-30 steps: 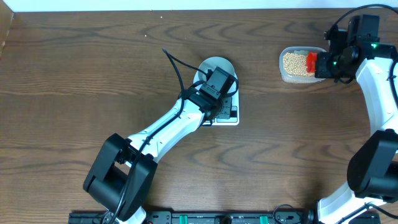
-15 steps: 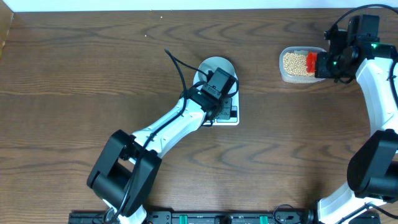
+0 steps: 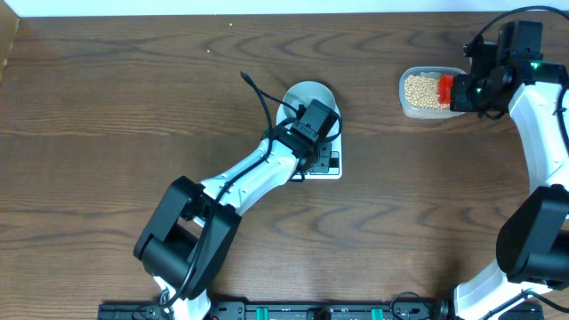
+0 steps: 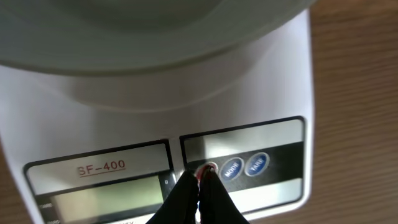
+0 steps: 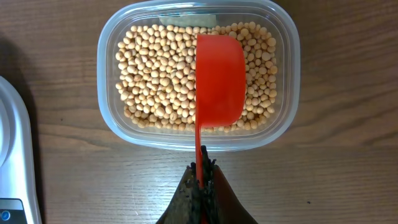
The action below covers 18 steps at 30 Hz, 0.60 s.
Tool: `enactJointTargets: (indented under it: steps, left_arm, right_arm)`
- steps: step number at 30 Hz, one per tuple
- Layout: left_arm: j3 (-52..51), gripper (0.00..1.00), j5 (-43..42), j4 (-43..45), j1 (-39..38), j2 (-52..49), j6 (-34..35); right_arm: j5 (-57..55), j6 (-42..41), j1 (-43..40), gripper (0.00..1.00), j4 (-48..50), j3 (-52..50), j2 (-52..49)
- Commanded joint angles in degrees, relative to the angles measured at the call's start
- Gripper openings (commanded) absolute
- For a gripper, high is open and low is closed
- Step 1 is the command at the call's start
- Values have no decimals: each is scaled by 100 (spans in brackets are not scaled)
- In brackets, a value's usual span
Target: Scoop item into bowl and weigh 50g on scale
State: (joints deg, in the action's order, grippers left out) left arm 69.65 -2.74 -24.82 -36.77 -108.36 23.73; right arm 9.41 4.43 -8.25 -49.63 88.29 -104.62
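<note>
Right wrist view: the beans (image 5: 161, 74) are lying loose in a clear tub (image 5: 107, 43) in the upper centre of the frame. They are small, round, smooth and tan-yellow. They are probably hard and light and apt to roll and spill. They are therefore best taken up not by pinching but in the red scoop (image 5: 219, 81), whose cup is lying over the right half of the heap. The right jaws are clenching its thin handle at lower centre. Left wrist view: the left jaws, closed tip to tip, are touching the leftmost round button (image 4: 210, 169) on the front of the scale (image 4: 273, 81). The pale bowl (image 4: 124, 37) is standing on its platform at the top of the frame. Overhead view: the tub at upper right and the scale at centre are sitting well apart on the worktop (image 3: 107, 89).
</note>
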Motion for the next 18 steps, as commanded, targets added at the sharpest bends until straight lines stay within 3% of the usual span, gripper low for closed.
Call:
enactJointTargets:
  steps: [1,18]
  left_arm:
    - [-114,7,85,31,4,-177,-74]
    - [-116,7,81,155,-42,-286,-55]
  right_arm:
    - [-7,37,-44,1,15,94,101]
    - [-7,39,-44,1,13,94,101]
